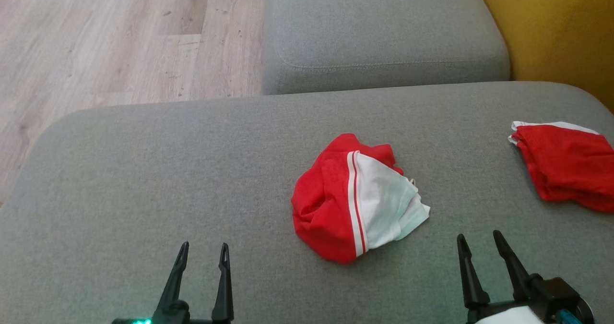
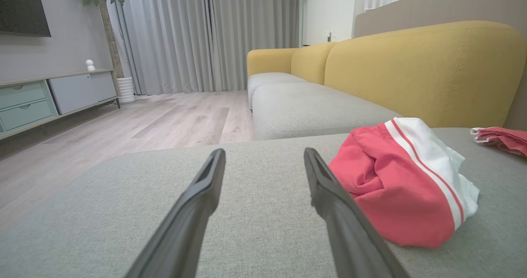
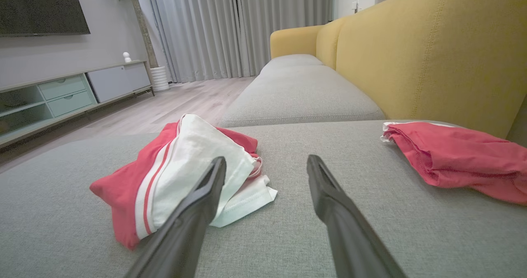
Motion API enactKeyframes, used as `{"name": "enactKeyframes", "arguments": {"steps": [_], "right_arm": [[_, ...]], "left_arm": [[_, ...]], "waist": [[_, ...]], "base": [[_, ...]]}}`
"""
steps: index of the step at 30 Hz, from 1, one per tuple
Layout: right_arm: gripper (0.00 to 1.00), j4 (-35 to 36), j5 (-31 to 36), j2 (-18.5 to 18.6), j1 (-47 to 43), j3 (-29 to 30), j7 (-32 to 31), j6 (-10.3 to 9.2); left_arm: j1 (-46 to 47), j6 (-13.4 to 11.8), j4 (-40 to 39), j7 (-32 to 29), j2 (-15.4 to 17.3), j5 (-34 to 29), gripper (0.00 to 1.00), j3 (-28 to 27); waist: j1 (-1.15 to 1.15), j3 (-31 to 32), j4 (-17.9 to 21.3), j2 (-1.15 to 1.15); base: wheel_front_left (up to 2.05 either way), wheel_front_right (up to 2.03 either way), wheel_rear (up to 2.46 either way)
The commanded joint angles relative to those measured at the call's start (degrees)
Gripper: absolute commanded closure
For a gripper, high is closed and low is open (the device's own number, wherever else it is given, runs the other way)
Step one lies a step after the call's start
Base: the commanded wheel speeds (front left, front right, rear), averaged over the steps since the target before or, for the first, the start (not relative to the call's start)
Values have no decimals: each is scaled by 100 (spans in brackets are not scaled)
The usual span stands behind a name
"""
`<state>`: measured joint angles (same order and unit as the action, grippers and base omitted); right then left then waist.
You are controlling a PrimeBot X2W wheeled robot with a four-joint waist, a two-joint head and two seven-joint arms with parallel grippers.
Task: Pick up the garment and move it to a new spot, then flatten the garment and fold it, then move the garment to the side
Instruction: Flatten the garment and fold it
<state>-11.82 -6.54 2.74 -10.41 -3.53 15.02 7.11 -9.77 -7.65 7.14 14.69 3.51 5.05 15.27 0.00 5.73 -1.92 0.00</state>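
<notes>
Left tool [image 1: 205,245], right tool [image 1: 478,235] gape near crumpled garment [image 1: 336,199].

Soft, even light fills the room, with no glare, and only a faint shadow hugs the crumpled garment [image 1: 357,197] on the grey cushion [image 1: 144,194]. Seen from the head, the colours look deep and slightly grainy. From the wrists it is brighter, the curtains [image 2: 185,35] lean with the wide lens, and the near fingers [image 2: 185,224] blur.
</notes>
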Motion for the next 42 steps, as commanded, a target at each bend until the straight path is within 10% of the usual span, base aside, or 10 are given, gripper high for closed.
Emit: {"name": "enactKeyframes", "arguments": {"steps": [1, 15, 35, 36, 37, 42], "right_arm": [[0, 210, 20, 57, 155, -132, -3, 37], [0, 343, 57, 191, 403, -267, -3, 37], [0, 406, -42, 317, 1333, -486, -3, 37], [0, 402, -44, 312, 1329, -474, -3, 37], [0, 396, -45, 306, 1327, -460, -3, 37], [0, 355, -42, 260, 1323, -476, -3, 37]], "left_arm": [[211, -57, -154, 30, -58, -10, 0, -194], [1518, 301, 344, 30, -62, -102, 0, 285], [5028, 1258, 3424, -1236, -63, 1784, 0, 2243], [5072, 1281, 3455, -1179, -63, 1812, 19, 2315], [5115, 1297, 3477, -1098, -63, 1814, 93, 2390], [5280, 1386, 3498, -732, -63, 1810, 100, 2829]], "waist": [[0, -8, 10, 0], [0, -714, 247, 0], [0, -2063, 934, 0], [0, -2066, 952, 0], [0, -2065, 967, 0], [0, -1985, 1082, 0]], "base": [[0, 0, 0], [0, 0, 0], [0, 0, 0], [0, 0, 0], [0, 0, 0], [0, 0, 0]]}}
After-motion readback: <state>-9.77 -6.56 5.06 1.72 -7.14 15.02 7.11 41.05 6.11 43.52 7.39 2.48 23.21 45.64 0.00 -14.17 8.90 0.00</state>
